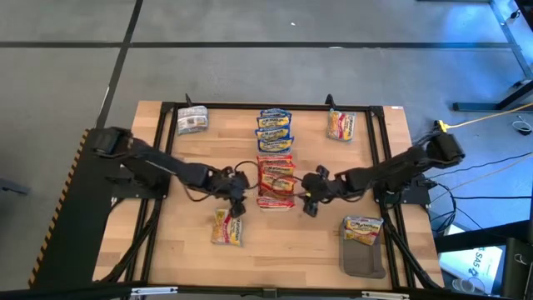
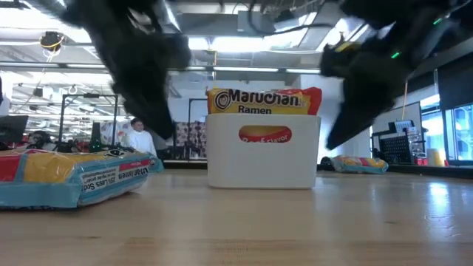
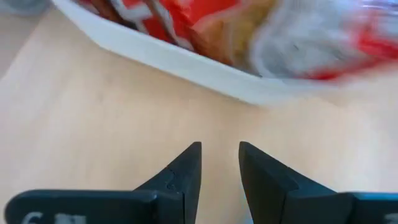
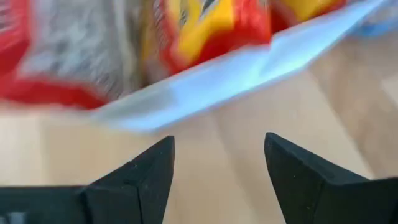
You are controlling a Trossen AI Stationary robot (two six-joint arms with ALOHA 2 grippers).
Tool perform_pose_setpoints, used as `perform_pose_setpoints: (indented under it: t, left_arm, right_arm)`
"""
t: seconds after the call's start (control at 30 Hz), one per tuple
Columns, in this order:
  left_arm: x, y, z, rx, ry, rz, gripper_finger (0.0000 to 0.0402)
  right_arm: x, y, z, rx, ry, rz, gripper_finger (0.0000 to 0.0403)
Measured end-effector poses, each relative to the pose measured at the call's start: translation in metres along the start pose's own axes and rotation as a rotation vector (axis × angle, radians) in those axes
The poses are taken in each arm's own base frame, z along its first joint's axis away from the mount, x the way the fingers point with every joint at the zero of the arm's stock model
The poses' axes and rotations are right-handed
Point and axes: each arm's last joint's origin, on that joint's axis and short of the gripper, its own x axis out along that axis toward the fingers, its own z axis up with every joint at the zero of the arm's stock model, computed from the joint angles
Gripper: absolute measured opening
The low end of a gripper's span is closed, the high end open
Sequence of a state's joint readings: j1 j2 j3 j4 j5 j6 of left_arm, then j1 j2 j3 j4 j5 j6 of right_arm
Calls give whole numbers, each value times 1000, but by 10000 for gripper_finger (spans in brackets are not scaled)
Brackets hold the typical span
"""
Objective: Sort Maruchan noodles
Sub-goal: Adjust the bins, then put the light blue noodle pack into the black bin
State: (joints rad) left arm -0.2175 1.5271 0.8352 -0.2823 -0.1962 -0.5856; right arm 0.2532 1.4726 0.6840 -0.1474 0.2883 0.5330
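Note:
A white tray [image 1: 276,202] at the table's middle holds red-orange Maruchan noodle packets [image 1: 276,175]; in the low view one packet [image 2: 264,101] stands above its wall [image 2: 263,159]. My left gripper [image 1: 238,198] hangs open just left of the tray's near end, nothing between its fingers [image 3: 220,146]. My right gripper [image 1: 310,198] hangs open just right of it, also with nothing in it [image 4: 219,140]. Blue-yellow packets [image 1: 273,129] lie beyond the tray. Single packets lie at the far left [image 1: 192,121], the far right [image 1: 341,125] and near the front [image 1: 227,227].
A dark grey tray [image 1: 364,260] stands at the near right with one packet [image 1: 363,229] lying on its far end. Bare wood lies between the tray and the table's near edge. Black frame rails run along the table's left and right sides.

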Motion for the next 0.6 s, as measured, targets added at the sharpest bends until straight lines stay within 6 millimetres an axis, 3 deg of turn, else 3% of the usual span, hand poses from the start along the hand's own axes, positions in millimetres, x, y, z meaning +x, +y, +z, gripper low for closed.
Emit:
perform_pose_setpoints:
  t: [0.13,0.27,0.43,0.6]
  left_arm:
    - [-32,-19,-16,-35,50,-69,102]
    - [-37,-38,-44,72,130,-56,102]
    - [-25,-62,-70,126,196,-101,102]
    - [-9,-89,-75,83,138,-181,102]
  right_arm:
    - [-16,25,-11,-15,0,110,225]
    - [-26,59,-26,-63,-56,231,225]
    - [-30,90,-45,-114,-137,300,225]
    - [-25,103,-58,-133,-151,344,225]
